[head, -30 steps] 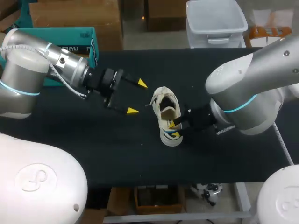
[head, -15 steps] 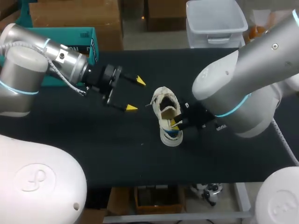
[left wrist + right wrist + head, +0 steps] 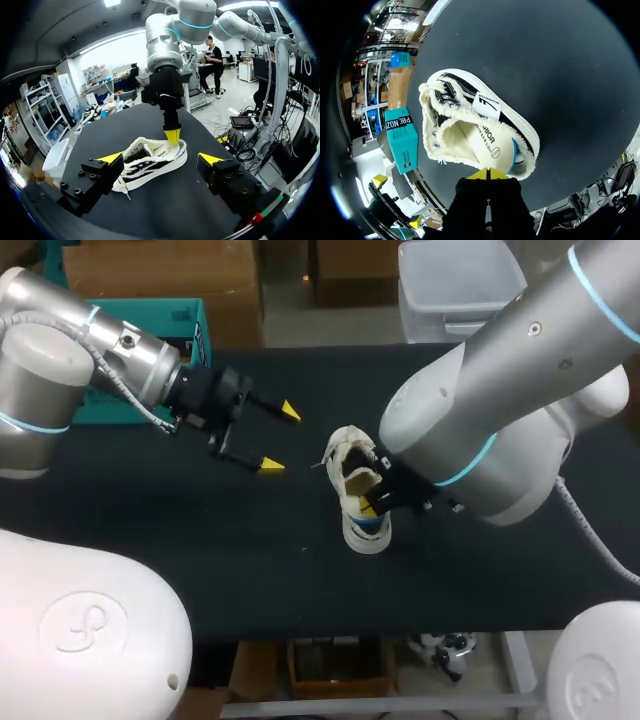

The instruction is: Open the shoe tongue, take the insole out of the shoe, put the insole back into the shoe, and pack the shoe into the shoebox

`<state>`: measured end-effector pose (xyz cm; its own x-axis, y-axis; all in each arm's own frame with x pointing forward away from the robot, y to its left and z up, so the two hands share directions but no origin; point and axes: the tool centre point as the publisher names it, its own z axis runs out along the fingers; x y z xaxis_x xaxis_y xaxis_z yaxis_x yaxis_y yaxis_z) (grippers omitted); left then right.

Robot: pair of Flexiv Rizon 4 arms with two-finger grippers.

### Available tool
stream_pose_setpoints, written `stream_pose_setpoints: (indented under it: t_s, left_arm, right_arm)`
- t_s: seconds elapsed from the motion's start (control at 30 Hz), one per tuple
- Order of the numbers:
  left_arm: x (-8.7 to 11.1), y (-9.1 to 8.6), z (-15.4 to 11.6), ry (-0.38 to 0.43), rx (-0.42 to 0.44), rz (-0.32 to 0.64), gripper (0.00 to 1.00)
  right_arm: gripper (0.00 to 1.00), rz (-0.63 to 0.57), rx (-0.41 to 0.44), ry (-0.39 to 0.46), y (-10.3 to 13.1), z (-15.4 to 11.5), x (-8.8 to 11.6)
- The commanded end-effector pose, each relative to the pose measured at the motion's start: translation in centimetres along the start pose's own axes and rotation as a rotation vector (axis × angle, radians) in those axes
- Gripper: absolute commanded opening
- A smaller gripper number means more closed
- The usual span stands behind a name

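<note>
Shoebox (image 3: pixel 195 335): teal, at the far left edge of the table (image 3: pixel 480 570).
Left gripper (image 3: pixel 280 438): jaws wide apart, empty, hovering near the shoe's left side.
Shoe (image 3: pixel 358 490): stood on its sole mid-table, mouth gaping, insole's heel end lifted, front still inside.
Right gripper (image 3: pixel 488 174): tips pressed together at the heel rim, the insole's edge pinched between.
Step judged: insole removal, not yet done.
Next move: right tips would need to pull the insole out of the shoe.

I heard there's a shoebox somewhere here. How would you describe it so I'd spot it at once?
Start at the black table and look to its far left corner, behind the left arm. The shoebox sits there, partly hidden by that arm. It is the only bright teal thing, unlike the cream shoe mid-table.
</note>
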<state>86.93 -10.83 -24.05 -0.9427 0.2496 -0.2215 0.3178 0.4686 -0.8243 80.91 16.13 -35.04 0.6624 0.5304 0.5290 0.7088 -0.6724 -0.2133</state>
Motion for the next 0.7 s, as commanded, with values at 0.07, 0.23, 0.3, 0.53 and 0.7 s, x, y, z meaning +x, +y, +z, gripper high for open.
stream_pose_setpoints:
  t_s: [0.07,0.23,0.3,0.53,0.7]
  left_arm:
    - [0.3,-0.3,-0.7,0.009,-0.012,-0.02,1.0]
    - [0.8,-0.5,-1.2,0.01,-0.039,-0.028,1.0]
    - [1.0,-0.6,-1.2,0.015,-0.052,-0.034,1.0]
    - [1.3,0.1,-0.2,0.076,-0.126,-0.105,1.0]
    - [1.2,0.8,0.7,0.103,-0.188,-0.172,1.0]
  right_arm:
    - [0.0,-0.012,-0.015,-0.012,0.9,3.6,-1.0]
    - [0.0,-0.026,-0.025,0.011,1.7,5.2,-2.0]
    - [0.0,-0.03,-0.031,0.008,2.2,5.9,-2.3]
    - [0.0,-0.042,-0.05,0.02,2.9,6.4,-3.4]
    - [0.0,-0.084,-0.069,0.031,2.3,4.4,-3.0]
